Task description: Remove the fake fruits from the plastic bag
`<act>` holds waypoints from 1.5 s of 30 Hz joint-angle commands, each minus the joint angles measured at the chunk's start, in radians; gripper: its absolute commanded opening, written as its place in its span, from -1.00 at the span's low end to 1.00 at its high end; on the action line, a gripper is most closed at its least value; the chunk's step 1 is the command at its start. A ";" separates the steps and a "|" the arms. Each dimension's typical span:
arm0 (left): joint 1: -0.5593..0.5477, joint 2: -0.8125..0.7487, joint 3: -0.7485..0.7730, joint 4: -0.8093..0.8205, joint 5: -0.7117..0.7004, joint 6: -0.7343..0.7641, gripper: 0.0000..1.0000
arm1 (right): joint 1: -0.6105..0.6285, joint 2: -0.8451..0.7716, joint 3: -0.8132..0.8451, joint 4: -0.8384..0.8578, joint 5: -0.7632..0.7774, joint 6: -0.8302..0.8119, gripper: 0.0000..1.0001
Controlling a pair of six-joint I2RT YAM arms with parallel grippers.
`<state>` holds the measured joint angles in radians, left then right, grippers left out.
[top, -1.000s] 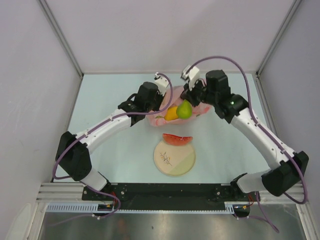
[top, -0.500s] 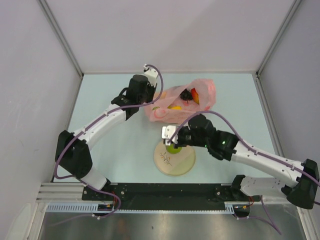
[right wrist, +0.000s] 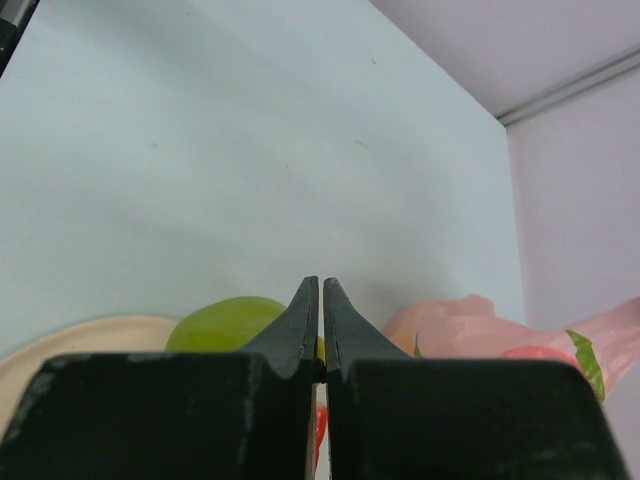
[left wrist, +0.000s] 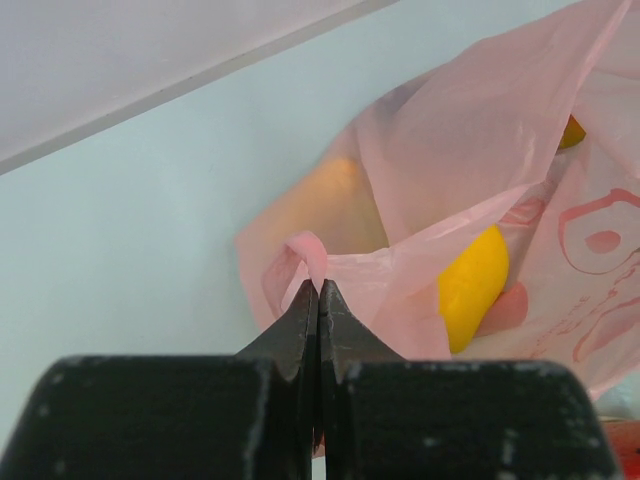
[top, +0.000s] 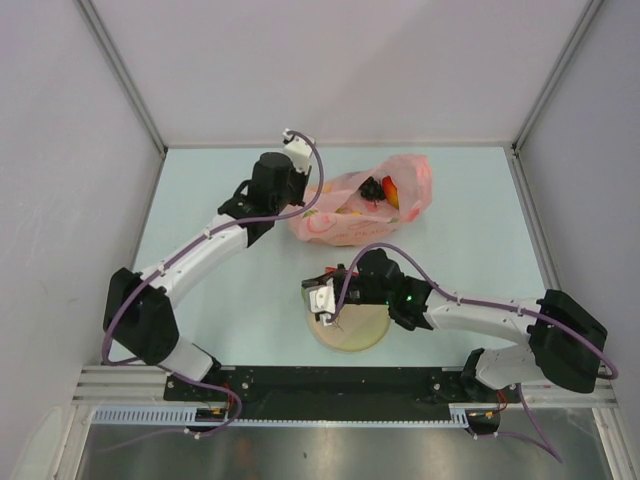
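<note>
Two pairs of jaws are closed: the left gripper (left wrist: 318, 285) pinches a fold of the plastic bag (left wrist: 470, 170) at its 9 o'clock edge, a yellow fruit (left wrist: 475, 285) showing through the pink film and a dark grape bunch (top: 372, 188) at its mouth. The right gripper (right wrist: 320, 285), fingers pressed together and gripping nothing visible, hangs over the 10 o'clock rim of the plate (top: 368, 328) (the gripper itself blocks that part from above), the green pear (right wrist: 225, 322) on the plate just beside its tips, the bag at the plate's 12 o'clock.
</note>
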<state>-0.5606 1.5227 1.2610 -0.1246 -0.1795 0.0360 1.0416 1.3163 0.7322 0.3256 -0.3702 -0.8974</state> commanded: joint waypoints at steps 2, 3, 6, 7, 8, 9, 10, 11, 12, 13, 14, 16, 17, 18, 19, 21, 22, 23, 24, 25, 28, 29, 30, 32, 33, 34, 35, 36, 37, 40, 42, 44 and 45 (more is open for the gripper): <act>-0.001 -0.079 -0.032 0.043 -0.017 0.018 -0.99 | 0.017 0.037 -0.027 0.187 -0.032 -0.051 -1.00; -0.001 -0.085 -0.035 0.043 -0.017 0.019 -0.99 | 0.017 0.044 -0.031 0.211 -0.021 -0.048 -1.00; 0.001 -0.101 -0.046 0.040 -0.017 0.030 -1.00 | 0.018 0.064 -0.036 0.193 -0.010 -0.075 -1.00; 0.001 -0.105 -0.049 0.037 -0.017 0.031 -0.99 | 0.018 0.066 -0.039 0.184 -0.012 -0.087 -1.00; 0.001 -0.110 -0.054 0.037 -0.015 0.033 -1.00 | 0.018 0.070 -0.048 0.178 -0.010 -0.100 -1.00; 0.001 -0.113 -0.055 0.037 -0.012 0.034 -0.99 | 0.017 0.073 -0.051 0.168 -0.009 -0.113 -1.00; 0.001 -0.121 -0.057 0.037 -0.011 0.036 -1.00 | 0.018 0.075 -0.054 0.164 -0.003 -0.120 -1.00; 0.001 -0.124 -0.060 0.036 -0.011 0.036 -0.99 | 0.018 0.078 -0.054 0.164 0.002 -0.120 -1.00; 0.001 -0.125 -0.061 0.034 -0.009 0.036 -0.99 | 0.018 0.086 -0.056 0.158 0.011 -0.123 -1.00; 0.001 -0.128 -0.061 0.036 -0.008 0.035 -0.99 | 0.021 0.090 -0.056 0.155 0.026 -0.126 -1.00; 0.001 -0.127 -0.063 0.036 -0.008 0.035 -0.99 | 0.021 0.096 -0.057 0.152 0.036 -0.132 -1.00; 0.001 -0.127 -0.063 0.037 -0.006 0.030 -0.99 | 0.028 0.115 -0.066 0.174 0.066 -0.141 -1.00; 0.001 -0.128 -0.063 0.036 -0.003 0.031 -0.99 | 0.026 0.121 -0.071 0.187 0.076 -0.141 -1.00; 0.002 -0.128 -0.063 0.034 0.001 0.030 -0.99 | 0.029 0.127 -0.074 0.211 0.085 -0.140 -1.00; 0.001 -0.128 -0.061 0.028 0.006 0.030 -0.99 | 0.028 0.141 -0.076 0.216 0.096 -0.141 -1.00; 0.001 -0.134 -0.064 0.023 0.014 0.031 -0.99 | 0.028 0.156 -0.079 0.214 0.111 -0.150 -1.00; 0.001 -0.136 -0.066 0.019 0.018 0.030 -0.99 | 0.026 0.162 -0.082 0.211 0.112 -0.152 -1.00; 0.001 -0.139 -0.069 0.016 0.021 0.031 -0.99 | 0.023 0.162 -0.083 0.208 0.114 -0.147 -1.00; 0.001 -0.139 -0.072 0.016 0.023 0.030 -0.99 | 0.023 0.159 -0.085 0.204 0.114 -0.143 -1.00; 0.001 -0.139 -0.074 0.013 0.026 0.030 -0.99 | 0.020 0.155 -0.088 0.201 0.117 -0.135 -1.00; 0.001 -0.139 -0.071 0.013 0.037 0.024 -0.99 | 0.026 0.144 -0.088 0.191 0.149 -0.118 -0.72; -0.001 -0.139 -0.066 0.011 0.038 0.022 -0.99 | 0.029 0.132 -0.088 0.188 0.157 -0.115 -0.43; 0.001 -0.137 -0.064 0.006 0.040 0.022 -0.99 | 0.029 0.124 -0.088 0.187 0.168 -0.113 -0.30; 0.001 -0.136 -0.060 0.000 0.043 0.021 -0.99 | 0.031 0.088 -0.088 0.175 0.174 -0.110 0.10; 0.001 -0.136 -0.060 -0.006 0.044 0.019 -0.99 | 0.031 0.074 -0.088 0.167 0.175 -0.104 0.26; 0.001 -0.136 -0.058 -0.007 0.049 0.021 -0.99 | 0.031 0.057 -0.088 0.159 0.174 -0.100 0.40; 0.001 -0.136 -0.060 -0.012 0.058 0.019 -0.99 | 0.031 0.037 -0.088 0.135 0.169 -0.097 0.52; -0.001 -0.137 -0.060 -0.015 0.061 0.021 -0.99 | 0.031 0.000 -0.085 0.124 0.160 -0.089 0.54; -0.001 -0.136 -0.063 -0.015 0.063 0.021 -0.99 | 0.034 -0.020 -0.083 0.113 0.157 -0.081 0.57; -0.001 -0.141 -0.075 0.000 0.060 0.019 -0.99 | 0.047 -0.081 -0.073 0.086 0.171 -0.074 0.61; 0.001 -0.141 -0.080 0.005 0.060 0.021 -1.00 | 0.052 -0.124 -0.054 0.064 0.195 -0.077 0.61; 0.001 -0.139 -0.080 0.003 0.058 0.021 -0.99 | 0.054 -0.149 -0.036 0.046 0.221 -0.086 0.61; -0.001 -0.139 -0.077 0.002 0.057 0.019 -0.99 | 0.054 -0.157 -0.021 0.041 0.272 -0.084 0.61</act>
<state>-0.5606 1.4254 1.1893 -0.1390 -0.1341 0.0532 1.0866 1.2125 0.6464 0.3969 -0.1917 -0.9909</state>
